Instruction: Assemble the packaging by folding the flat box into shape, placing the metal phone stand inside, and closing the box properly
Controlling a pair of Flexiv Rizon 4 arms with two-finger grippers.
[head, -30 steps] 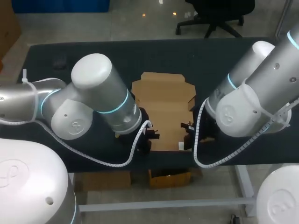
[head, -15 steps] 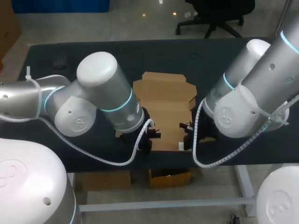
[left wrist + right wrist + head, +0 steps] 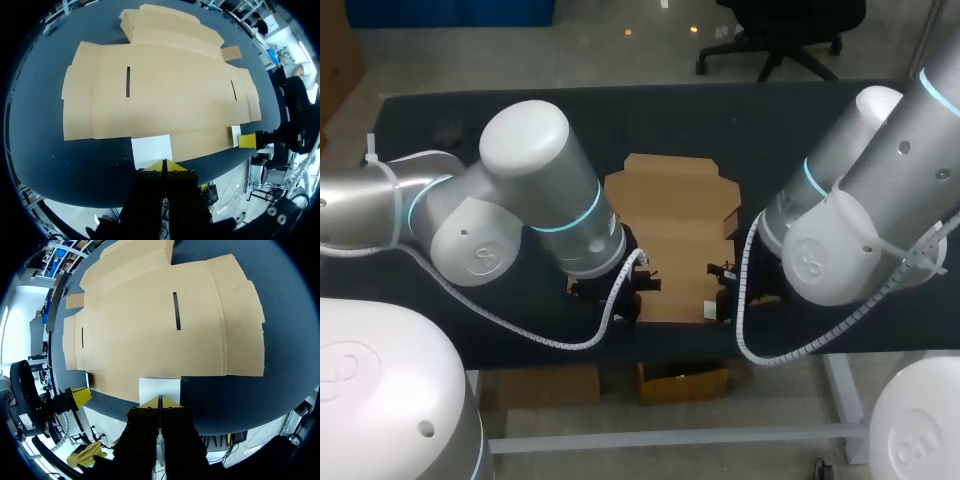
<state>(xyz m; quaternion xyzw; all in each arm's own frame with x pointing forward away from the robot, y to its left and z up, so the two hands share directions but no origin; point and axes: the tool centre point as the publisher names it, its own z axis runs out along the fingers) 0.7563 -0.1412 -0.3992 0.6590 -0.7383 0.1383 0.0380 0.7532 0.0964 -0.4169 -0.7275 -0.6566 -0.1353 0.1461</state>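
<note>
Left arm [image 3: 535,205] and right arm [image 3: 850,235] hide near corners of the flat box [image 3: 670,235].

The table [image 3: 800,130] is long, dark and has a soft-looking top. A flat box [image 3: 670,215] of brown card lies on it, in the middle and close to the near edge. The card is spread open and lies flat, with flaps out to both sides. Two thin slits [image 3: 128,81] are cut in it, one near each side. A white piece [image 3: 151,150] sits at one near corner of the card, touching it, and a second white piece [image 3: 159,389] sits at the other. A small dark spot [image 3: 447,135] is far off by the left end, too dim to make out
</note>
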